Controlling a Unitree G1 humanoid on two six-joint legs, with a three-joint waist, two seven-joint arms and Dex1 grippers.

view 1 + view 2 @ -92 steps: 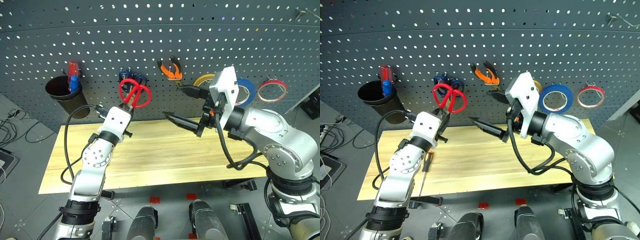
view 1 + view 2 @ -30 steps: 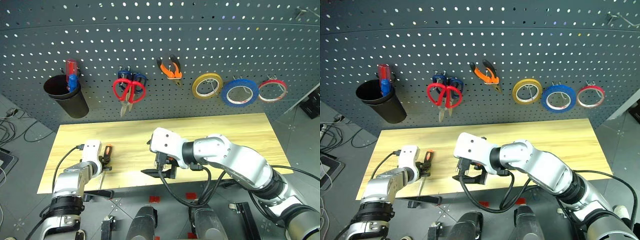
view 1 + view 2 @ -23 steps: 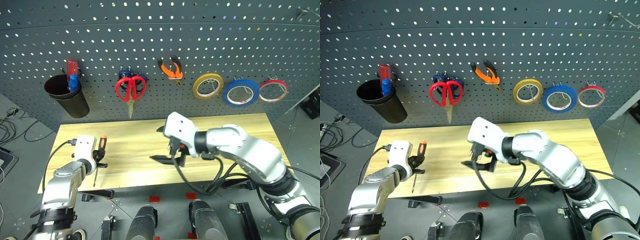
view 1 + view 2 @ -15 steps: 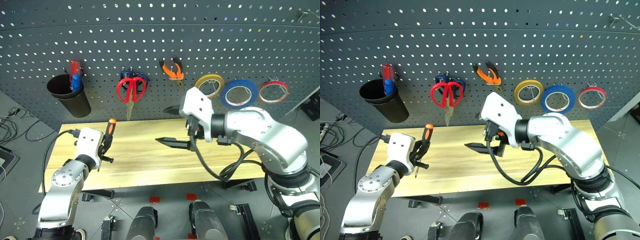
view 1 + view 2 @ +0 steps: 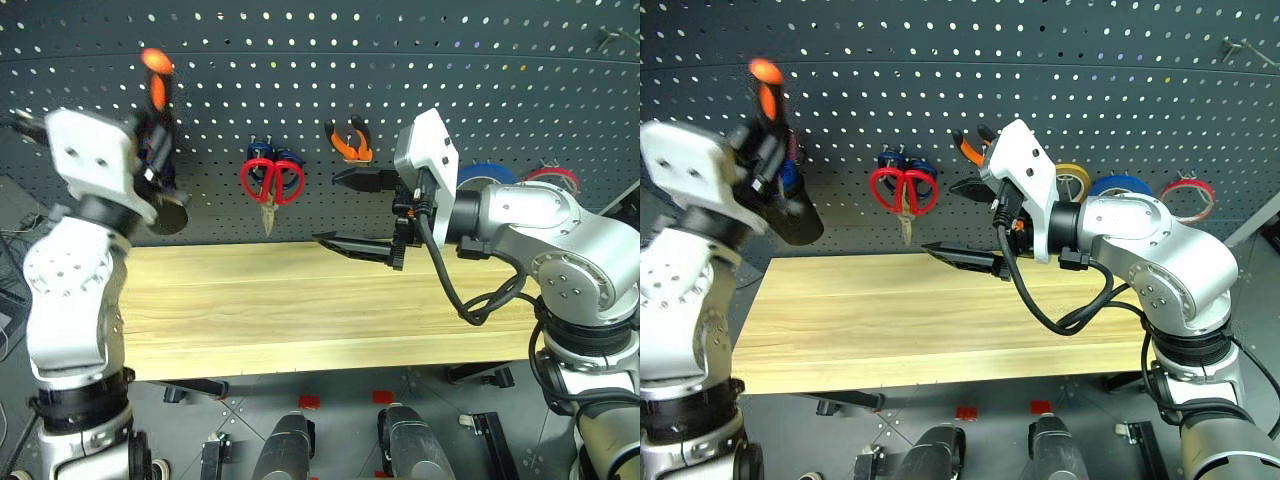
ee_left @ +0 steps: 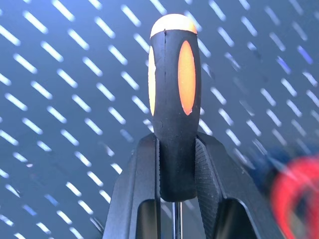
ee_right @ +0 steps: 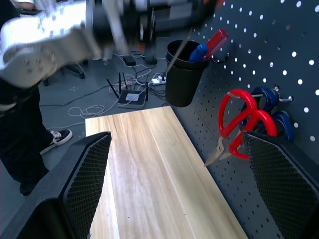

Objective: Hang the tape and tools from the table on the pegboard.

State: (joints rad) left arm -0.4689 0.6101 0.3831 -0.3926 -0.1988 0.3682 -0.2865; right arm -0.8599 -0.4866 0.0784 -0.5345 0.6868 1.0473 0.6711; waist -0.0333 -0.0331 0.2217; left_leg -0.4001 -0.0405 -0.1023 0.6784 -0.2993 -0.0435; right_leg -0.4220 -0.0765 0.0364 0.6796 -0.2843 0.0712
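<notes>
My left gripper (image 5: pixel 153 122) is raised at the left of the pegboard (image 5: pixel 300 90), shut on the screwdriver (image 6: pixel 174 99), whose dark, orange-marked handle points upward. It is above the black cup (image 5: pixel 795 220). The red-handled scissors (image 5: pixel 272 180) and the orange-and-black pliers (image 5: pixel 348 140) hang on the board. The blue tape (image 5: pixel 1122 186) hangs to the right, partly behind my right arm. My right gripper (image 5: pixel 360 212) is open and holds nothing, level over the back of the table (image 5: pixel 300 310), pointing left.
Blue-handled scissors (image 7: pixel 271 117) hang behind the red pair. The cup (image 7: pixel 183 74) holds a red tool and a blue tool. A yellow tape ring (image 5: pixel 1072 178) and a red-and-white ring (image 5: pixel 1188 200) hang by the blue one. A person's leg (image 7: pixel 22 129) stands beyond the table's left end.
My left arm has lifted the screwdriver from the table's left end up to the board above the cup, turning its handle upward. My right gripper rose and moved right, still open.
</notes>
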